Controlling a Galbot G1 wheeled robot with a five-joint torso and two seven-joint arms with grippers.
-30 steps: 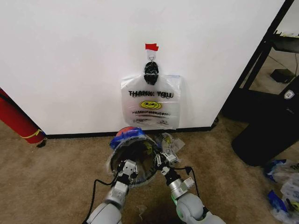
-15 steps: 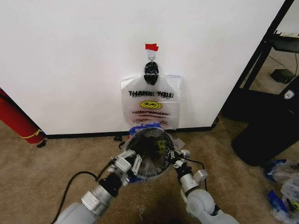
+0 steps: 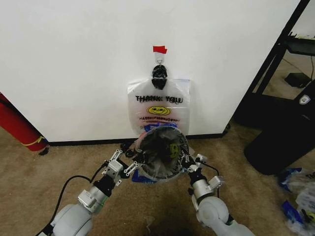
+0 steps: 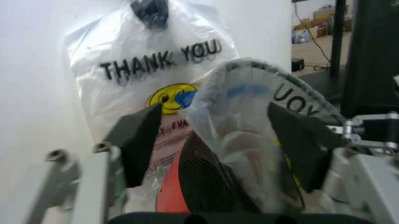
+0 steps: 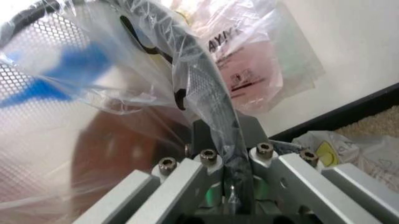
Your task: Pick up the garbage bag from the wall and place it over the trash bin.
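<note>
trash bin point(image 3: 160, 157) lifted off the carpet and tipped toward the camera, garbage bag point(image 3: 165, 169) draped over its rim. right gripper point(image 5: 227, 161) clamped on rim and plastic to pin the liner. left gripper point(image 4: 212, 154) spread wide at the opposite rim, not holding it.

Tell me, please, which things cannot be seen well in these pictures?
- Head view: the lower edge of the hanging bag is hidden behind the trash bin.
- Head view: the fingertips of the right hand are covered by the garbage bag on the rim.
- Left wrist view: the hanging bag's small print is blurred.
</note>
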